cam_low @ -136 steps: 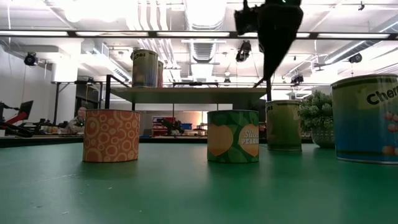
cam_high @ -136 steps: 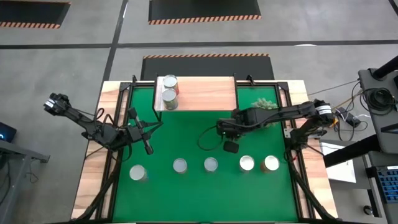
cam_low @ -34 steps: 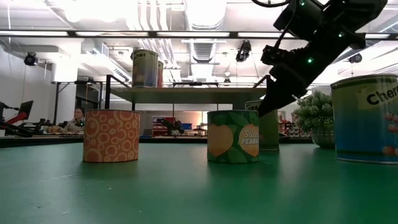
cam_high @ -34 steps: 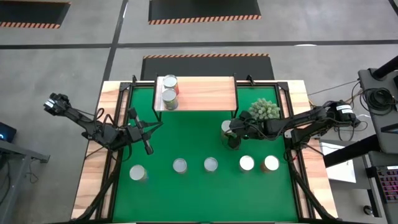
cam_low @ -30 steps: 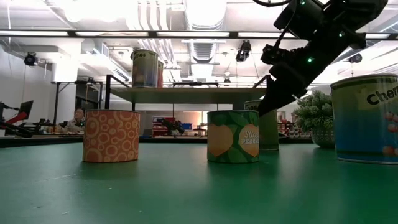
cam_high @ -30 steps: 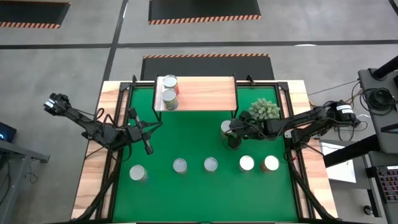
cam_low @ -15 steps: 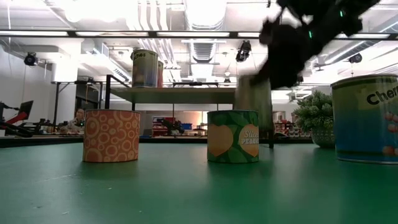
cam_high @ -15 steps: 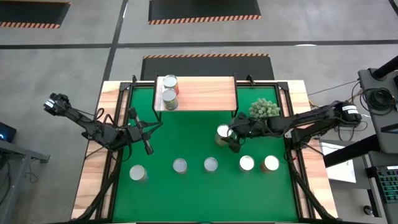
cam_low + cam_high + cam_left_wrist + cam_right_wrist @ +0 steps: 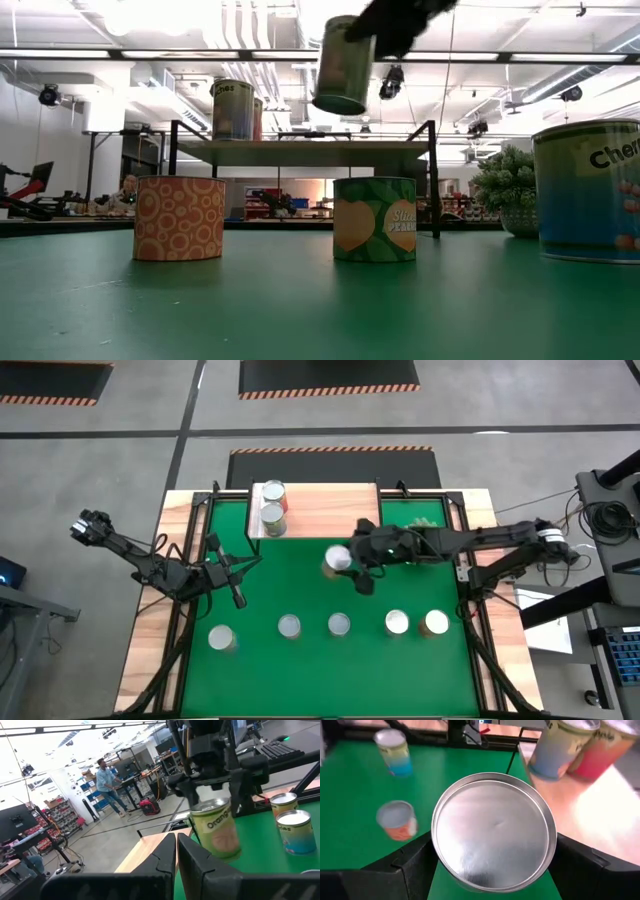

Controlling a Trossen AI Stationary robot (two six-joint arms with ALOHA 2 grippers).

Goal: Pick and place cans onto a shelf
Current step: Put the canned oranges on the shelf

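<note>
My right gripper (image 9: 347, 565) is shut on a can (image 9: 338, 559) with a green-yellow label, held above the green mat (image 9: 300, 590) just in front of the shelf (image 9: 330, 510). In the low view this can (image 9: 343, 65) hangs high above the shelf top (image 9: 300, 147). Two cans (image 9: 272, 503) stand on the shelf's left end. Several cans (image 9: 339, 624) stand in a row on the mat near its front edge. My left gripper (image 9: 236, 578) hovers shut over the mat's left part, holding nothing. My right gripper pinches the can's side wall near its top (image 9: 210, 812) between its two fingers (image 9: 415, 862), one on each side. The fingers come from the table's right, slanting down. The can is lifted clear of the mat and slightly tilted, its silver top (image 9: 494, 830) facing the wrist.
A spiky pale-green plant (image 9: 510, 190) stands at the mat's far right, partly under my right arm (image 9: 470, 540). The shelf's thin black legs (image 9: 433, 180) stand on the mat. Bare wood lies on the shelf to the right of its two cans.
My right gripper, shut on the can, has risen steeply and gone toward the table's left and the shelf, rolling at the wrist. The can, which stood on the mat beside the plant, is now lifted clear and tilted.
</note>
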